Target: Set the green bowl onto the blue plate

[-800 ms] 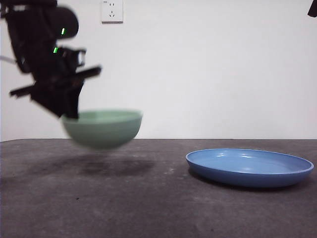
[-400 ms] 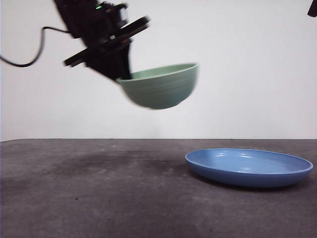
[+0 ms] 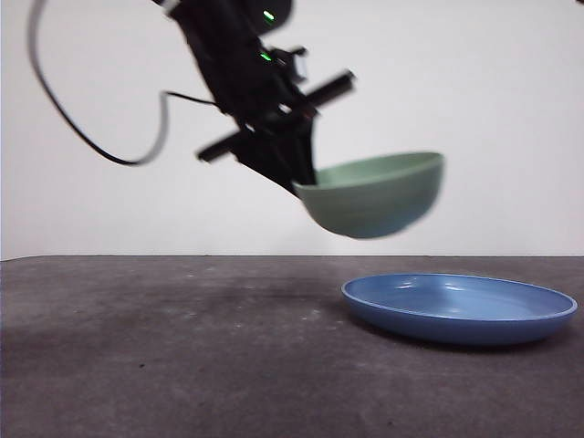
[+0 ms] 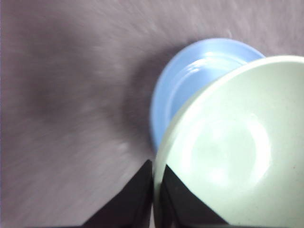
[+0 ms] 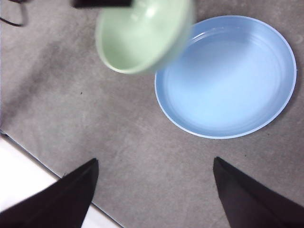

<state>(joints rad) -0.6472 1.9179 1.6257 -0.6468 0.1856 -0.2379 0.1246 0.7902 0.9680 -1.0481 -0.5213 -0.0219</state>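
Blue plate (image 3: 459, 308) lies flat on the dark table (image 3: 164, 356). Green bowl (image 3: 376, 193) hangs tilted above the plate's left edge, rim pinched by the left gripper (image 4: 153, 187). Only the right wrist view shows the right gripper (image 5: 154, 190), spread wide, empty.

left gripper (image 4: 153, 190): jaws pinched on rim of green bowl (image 4: 232, 156) | blue plate (image 4: 185, 85): partly behind the bowl (seemingly below it; view blurred) | dark table (image 4: 66, 95)

Left claw (image 3: 306, 178) aloft, jaws pinched on a rim; right claw (image 5: 154, 190) wide apart, high.
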